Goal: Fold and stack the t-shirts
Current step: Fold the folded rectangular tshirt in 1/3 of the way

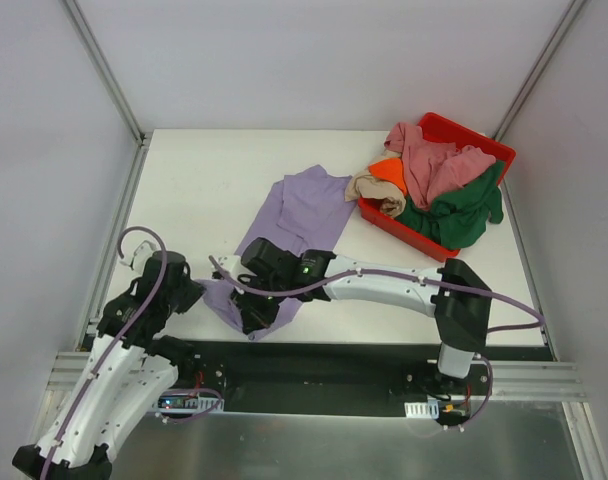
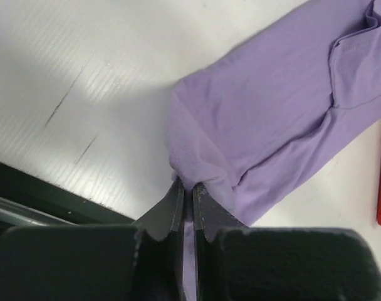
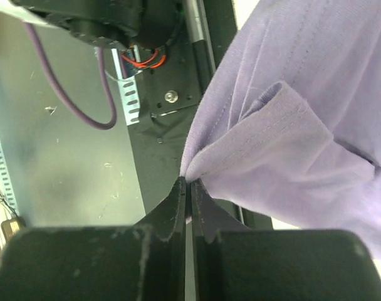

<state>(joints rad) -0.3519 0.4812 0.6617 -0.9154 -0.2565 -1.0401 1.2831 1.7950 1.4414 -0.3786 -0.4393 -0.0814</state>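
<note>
1. At the near edge of the table (image 1: 194,170) the left arm (image 1: 114,360) crouches low, left gripper (image 2: 187,188) clamped tight on a corner of the lavender t-shirt (image 2: 272,106)
2. Beside it the right arm (image 1: 394,285) reaches leftward, right gripper (image 3: 188,183) pinching a fold of that shirt
3. Far right, pink t-shirt (image 1: 434,165), green t-shirt (image 1: 454,215), orange t-shirt (image 1: 389,170) and beige t-shirt (image 1: 369,187) heap in the red bin (image 1: 489,148)

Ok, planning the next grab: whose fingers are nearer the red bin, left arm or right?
Right. The right fingers pinch the lavender t-shirt edge, down-left of the red bin; the left fingers pinch its corner further left.
</note>
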